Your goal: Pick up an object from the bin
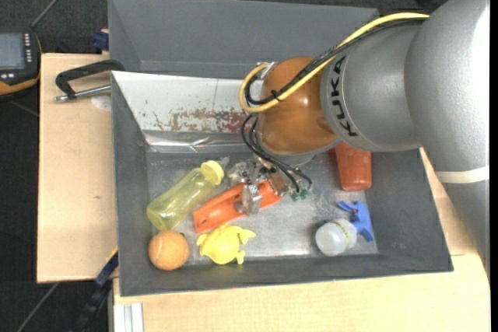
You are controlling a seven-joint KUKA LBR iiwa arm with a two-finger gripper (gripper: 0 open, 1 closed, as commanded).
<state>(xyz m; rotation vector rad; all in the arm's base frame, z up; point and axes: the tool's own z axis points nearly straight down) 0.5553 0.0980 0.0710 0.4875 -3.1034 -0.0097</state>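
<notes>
My gripper (250,194) reaches down under the orange wrist cover, its metal fingers on the right end of an orange carrot-shaped toy (226,207) that lies slanted in the middle of the bin floor. The fingertips seem to straddle the toy's thick end. A pale yellow bottle with a yellow cap (185,193) lies just left of it. A crumpled yellow toy (223,243) sits directly in front of the carrot.
An orange ball (169,250) rests in the front left corner. A red-orange cylinder (353,166) stands at the right wall, with a blue clip (357,217) and a white round cap-like thing (334,237) in front of it. The arm covers the bin's upper right.
</notes>
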